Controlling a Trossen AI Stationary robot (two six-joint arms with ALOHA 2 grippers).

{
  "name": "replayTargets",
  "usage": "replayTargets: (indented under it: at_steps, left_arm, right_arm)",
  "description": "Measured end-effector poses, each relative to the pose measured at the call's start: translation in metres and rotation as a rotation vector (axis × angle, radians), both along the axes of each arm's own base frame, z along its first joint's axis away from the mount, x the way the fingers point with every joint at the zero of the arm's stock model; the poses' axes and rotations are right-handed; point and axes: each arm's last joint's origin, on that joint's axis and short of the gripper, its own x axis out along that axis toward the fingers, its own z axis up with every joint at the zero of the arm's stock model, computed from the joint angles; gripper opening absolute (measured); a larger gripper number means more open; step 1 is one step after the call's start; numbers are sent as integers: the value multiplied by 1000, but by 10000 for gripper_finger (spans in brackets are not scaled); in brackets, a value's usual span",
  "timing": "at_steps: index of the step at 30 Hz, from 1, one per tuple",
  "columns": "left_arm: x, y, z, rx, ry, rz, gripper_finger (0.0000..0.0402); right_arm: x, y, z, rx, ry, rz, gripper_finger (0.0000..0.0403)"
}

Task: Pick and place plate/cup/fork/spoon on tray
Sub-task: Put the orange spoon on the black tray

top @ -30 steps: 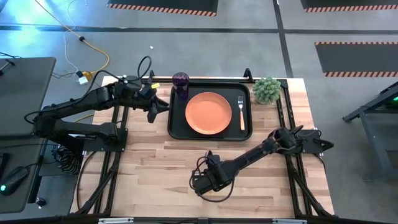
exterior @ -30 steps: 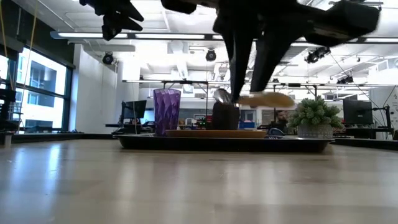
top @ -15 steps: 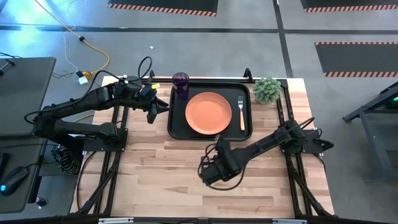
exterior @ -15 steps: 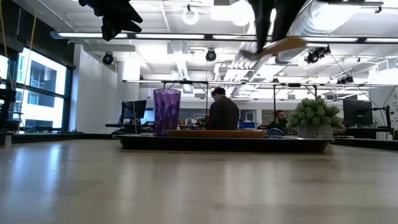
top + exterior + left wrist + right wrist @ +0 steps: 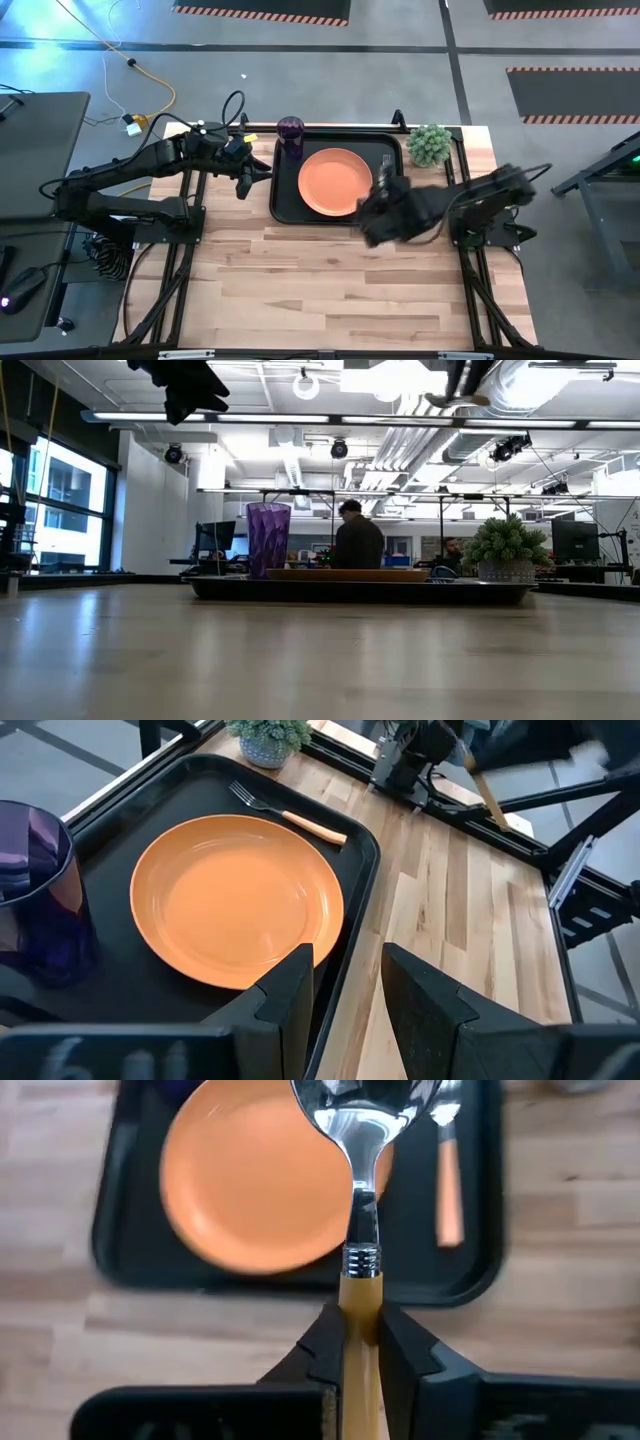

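Gripping the spoon (image 5: pixel 362 1200) by its orange handle, the right end effector (image 5: pixel 358 1342) has its two dark fingers clamped on either side of the shaft, silver bowl pointing forward. Right wrist view: spoon held in the air above the near edge of the tray (image 5: pixel 478 1280), bowl overlapping the plate (image 5: pixel 255 1190) and the fork (image 5: pixel 447 1190) in the picture.

High view: right end effector (image 5: pixel 385 210) sits over the tray's (image 5: pixel 282 205) front right corner, at the boundary between tray and wooden worktop (image 5: pixel 300 280). It covers most of the fork (image 5: pixel 386 159); only the tine end shows.

Tray contents:
- orange plate (image 5: pixel 333 181) flat at centre
- purple cup (image 5: pixel 291 135) upright in the far left corner, just beside the plate, apart from it
- fork along the right side, tines away from the front edge

Small potted plant (image 5: pixel 430 145) stands on the worktop just off the tray's far right corner.

Left end effector (image 5: pixel 247 177) hangs above the worktop just left of the tray. Left wrist view: its fingers (image 5: pixel 290 995) are parted, nothing between them.

Low view: cup (image 5: pixel 268 540), plate edge (image 5: pixel 345 574) and plant (image 5: pixel 507 550) in a row on or by the tray (image 5: pixel 360 591); a person (image 5: pixel 357 543) in the room behind.
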Motion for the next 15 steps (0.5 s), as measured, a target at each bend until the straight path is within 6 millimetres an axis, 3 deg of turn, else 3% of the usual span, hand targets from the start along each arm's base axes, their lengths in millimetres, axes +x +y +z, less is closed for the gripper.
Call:
replayTargets:
  at_steps: [8,15]
  left_arm:
    - [0,0,0,1,-3,0,110]
    - [0,0,1,3,-7,0,110]
  right_arm:
    - [-52,-48,-13,12,-15,-111,14]
    - [-69,-91,-49,90,-50,-143,14]
